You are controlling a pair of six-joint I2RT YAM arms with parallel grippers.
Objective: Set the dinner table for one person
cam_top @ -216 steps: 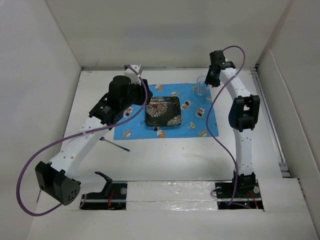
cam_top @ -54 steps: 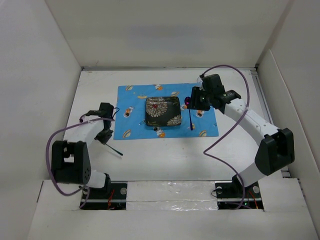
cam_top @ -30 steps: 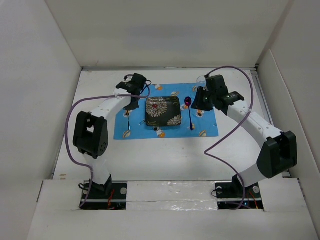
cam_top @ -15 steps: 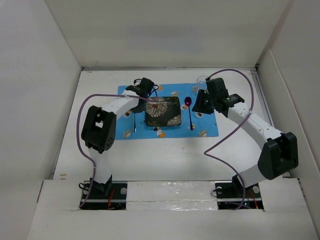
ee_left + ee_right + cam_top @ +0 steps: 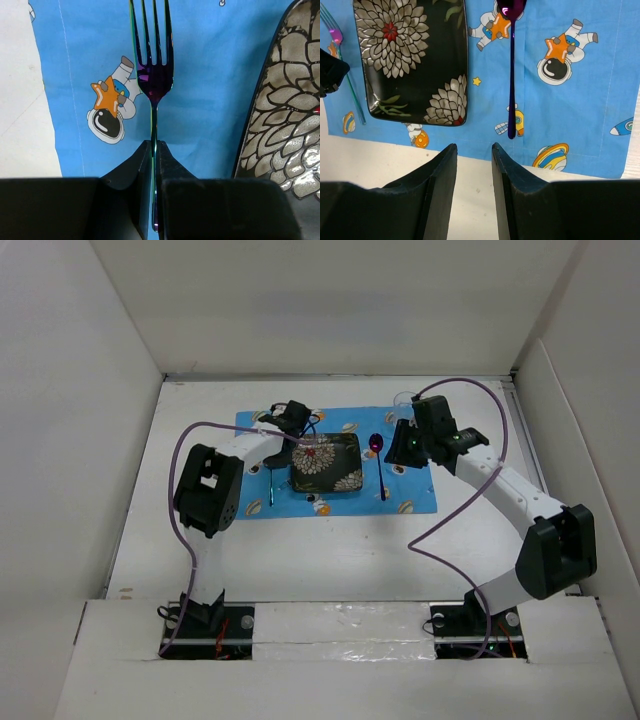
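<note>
Left gripper (image 5: pixel 154 146) first: my fingers are pinched tight on the fork (image 5: pixel 154 75), high on its handle. Right gripper (image 5: pixel 472 150): jaws apart, framing the cloth's near edge and bare table.

Containers now! The black flowered plate (image 5: pixel 326 462) sits mid-cloth, its whole pattern showing. At 2 o'clock from it a clear glass (image 5: pixel 402 398) peeks past my right wrist; its contents I cannot tell.

And the dinner table (image 5: pixel 330 560): white, flat, under everything, spreading from my bases at 6 o'clock to the back panel (image 5: pixel 340 310) at 12. Which of its sides is longer I cannot tell from up here. On it the blue cartoon cloth (image 5: pixel 345 502) runs long from 9 to 3. The purple spoon (image 5: pixel 511 75) lies on the cloth at the plate's 3 o'clock, bowl to 12, handle to 6. The fork is at the plate's 9 o'clock on the same line, tines to 12 and handle to 6, just beside the plate's edge and not touching it.

Left arm: elbow raised out at 9 o'clock, forearm reaching toward 2, wrist folded down over the fork. Right arm: elbow out at 4 o'clock, forearm slanting toward 10, fingers aimed down.
</note>
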